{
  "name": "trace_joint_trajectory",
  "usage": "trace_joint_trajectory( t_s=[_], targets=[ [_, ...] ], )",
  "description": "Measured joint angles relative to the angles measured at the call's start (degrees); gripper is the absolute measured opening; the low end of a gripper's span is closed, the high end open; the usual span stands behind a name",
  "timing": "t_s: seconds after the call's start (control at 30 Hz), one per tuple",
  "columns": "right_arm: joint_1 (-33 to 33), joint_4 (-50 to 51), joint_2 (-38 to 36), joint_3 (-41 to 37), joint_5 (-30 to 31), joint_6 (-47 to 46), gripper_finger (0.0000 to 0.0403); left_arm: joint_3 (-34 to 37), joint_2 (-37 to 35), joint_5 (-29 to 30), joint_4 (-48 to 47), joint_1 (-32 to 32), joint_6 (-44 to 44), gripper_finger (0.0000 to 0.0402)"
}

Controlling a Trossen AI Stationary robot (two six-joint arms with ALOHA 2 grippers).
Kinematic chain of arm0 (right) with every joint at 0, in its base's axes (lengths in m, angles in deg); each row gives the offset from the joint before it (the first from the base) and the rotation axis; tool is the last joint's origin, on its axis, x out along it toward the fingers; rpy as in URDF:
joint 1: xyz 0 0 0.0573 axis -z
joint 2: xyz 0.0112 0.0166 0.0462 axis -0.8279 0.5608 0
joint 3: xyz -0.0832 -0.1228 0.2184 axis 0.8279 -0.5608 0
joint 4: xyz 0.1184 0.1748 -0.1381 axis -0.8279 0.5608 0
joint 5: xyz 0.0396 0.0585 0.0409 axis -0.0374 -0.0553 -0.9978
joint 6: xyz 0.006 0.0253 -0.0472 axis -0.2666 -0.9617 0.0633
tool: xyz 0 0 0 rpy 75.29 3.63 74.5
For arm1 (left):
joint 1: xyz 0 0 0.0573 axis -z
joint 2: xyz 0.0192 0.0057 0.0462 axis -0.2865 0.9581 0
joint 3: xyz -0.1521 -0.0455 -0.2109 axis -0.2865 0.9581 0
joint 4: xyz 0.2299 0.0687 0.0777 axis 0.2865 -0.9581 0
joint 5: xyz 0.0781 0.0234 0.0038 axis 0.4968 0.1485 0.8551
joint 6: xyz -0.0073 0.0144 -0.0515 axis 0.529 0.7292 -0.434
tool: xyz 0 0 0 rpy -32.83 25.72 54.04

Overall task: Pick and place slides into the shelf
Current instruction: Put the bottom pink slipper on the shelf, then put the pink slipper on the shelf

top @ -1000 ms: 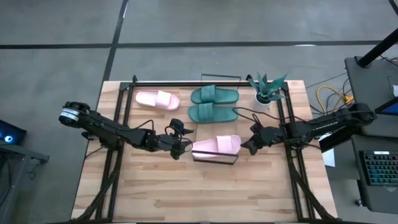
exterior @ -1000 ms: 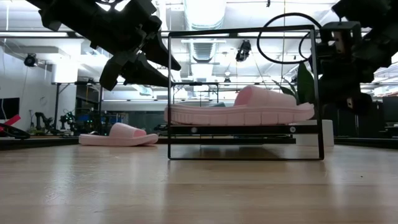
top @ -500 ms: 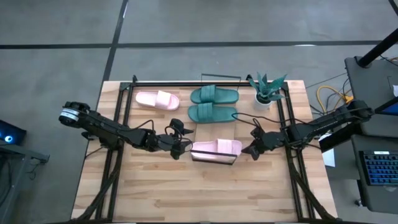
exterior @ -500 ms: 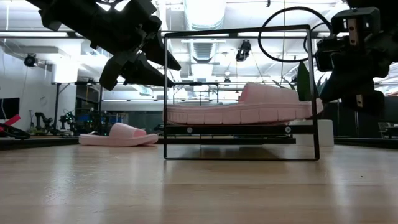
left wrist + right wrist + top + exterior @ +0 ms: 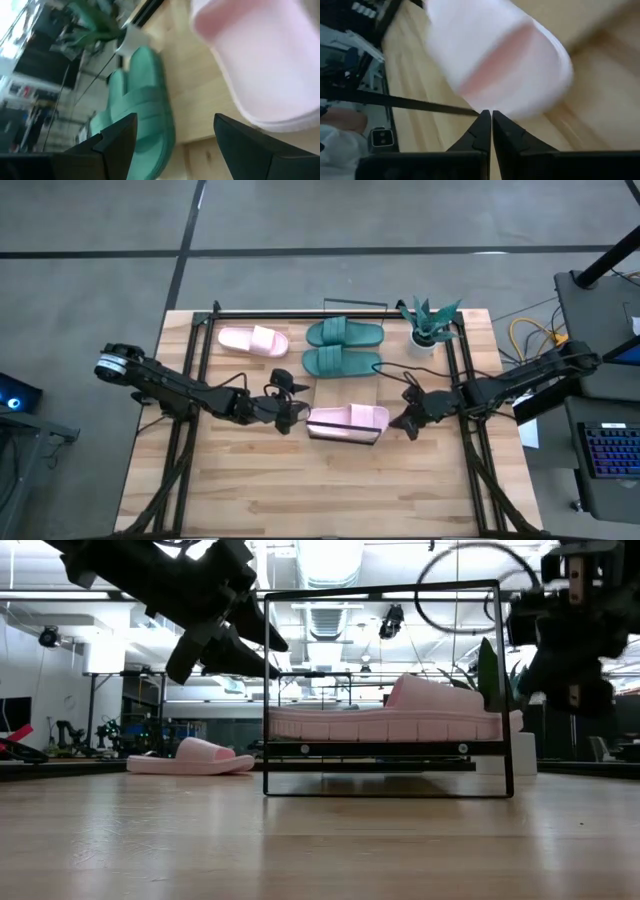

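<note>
A: One pink slide (image 5: 348,418) lies on the shelf (image 5: 345,434), mid-tabletop (image 5: 330,490). The left claw (image 5: 291,416) hangs spread wide just beside its end!

B: And the right claw (image 5: 404,418), fingers pressed together, sits at the other end. The second pink slide (image 5: 253,341) lies on the tabletop near the far edge, and both teal slides (image 5: 343,348) lie on the shelf, at its far end, beside a potted plant (image 5: 428,322).

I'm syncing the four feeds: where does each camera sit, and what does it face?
High: overhead, looking down on the table, both arms.
Low: table height, facing the shelf holding a pink slide; arms overhead.
Left wrist: past open fingers at a teal slide.
Right wrist: shut fingers by the pink slide.
All views share that pink slide.
</note>
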Motion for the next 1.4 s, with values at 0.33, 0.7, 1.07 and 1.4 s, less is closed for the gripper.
trace_joint_trajectory(
  t_s=[0.33,0.7,1.07,1.4],
  targets=[
    [0.0,10.2,-2.7,10.9,11.0,21.8,0.0009,-0.4,-4.3,4.2,-14.1,-2.1,-15.5,0.0247],
    [-1.1,-0.8,-5.8,14.2,38.4,49.2,0.0009,1.2,-13.9,-1.6,-30.2,-16.0,-35.0,0.0247],
    [-1.1,-20.3,0.0,6.7,37.8,65.2,0.0009,3.9,-20.8,-22.1,-31.7,-37.3,-54.2,0.0247],
    [-1.1,-24.2,0.8,6.7,37.8,70.3,0.0009,3.9,-15.9,-23.2,-33.3,-48.3,-57.5,0.0247]
  ],
)
